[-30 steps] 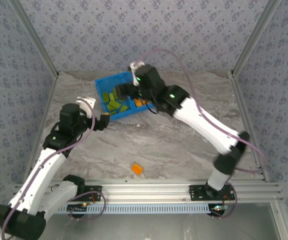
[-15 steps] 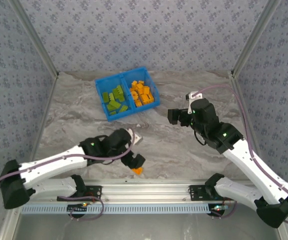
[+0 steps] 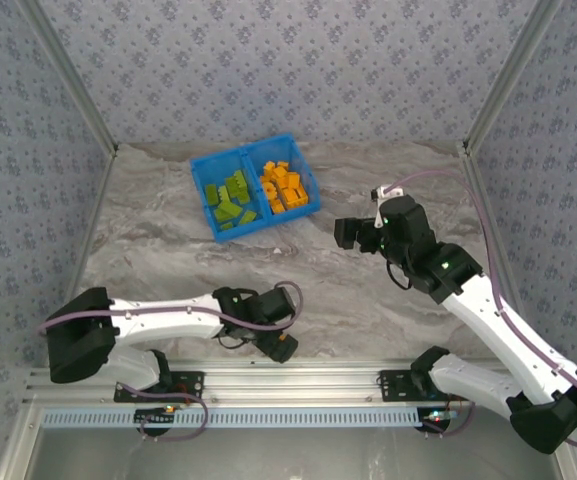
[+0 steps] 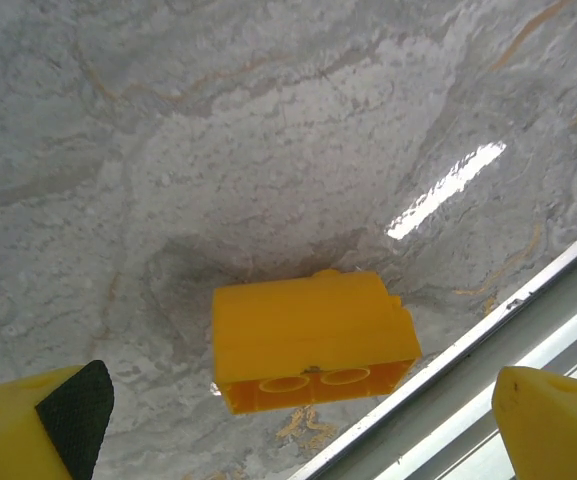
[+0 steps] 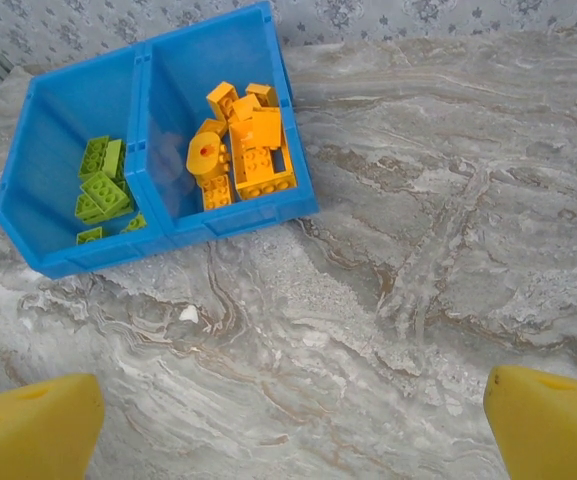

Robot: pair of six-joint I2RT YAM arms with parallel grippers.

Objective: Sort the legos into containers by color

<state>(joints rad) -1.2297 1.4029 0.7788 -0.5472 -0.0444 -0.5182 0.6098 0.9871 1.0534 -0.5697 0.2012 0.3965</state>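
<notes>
Step in hand, as I judged it: pickup of the last loose piece I could find. Your left gripper [image 3: 280, 338] hung low over the near edge of the table [image 3: 368, 300], jaws spread wide and holding nothing. The orange brick [image 4: 313, 340] lay on the table between the jaws, touching neither, on its side with the hollow underside toward the wrist camera and just beside the front rail [image 4: 528, 330]. The next move called for you to descend squarely, close across the brick's flat faces, then carry it to the bin [image 3: 218, 158]. There the green legos [image 3: 230, 198] filled the left compartment and the orange legos [image 3: 283, 188] the right, so the right one was the target. Your right gripper [image 3: 351, 233] hovered further right, well apart from the bin, jaws spread and empty. Hard to read: from above, the left gripper covered most of the brick, leaving only an orange corner. In the left wrist view both fingertips [image 4: 38, 420] were cut off at the frame edge, so height above the table could not be told. In the right wrist view the bin wall hid part of the green pile.
</notes>
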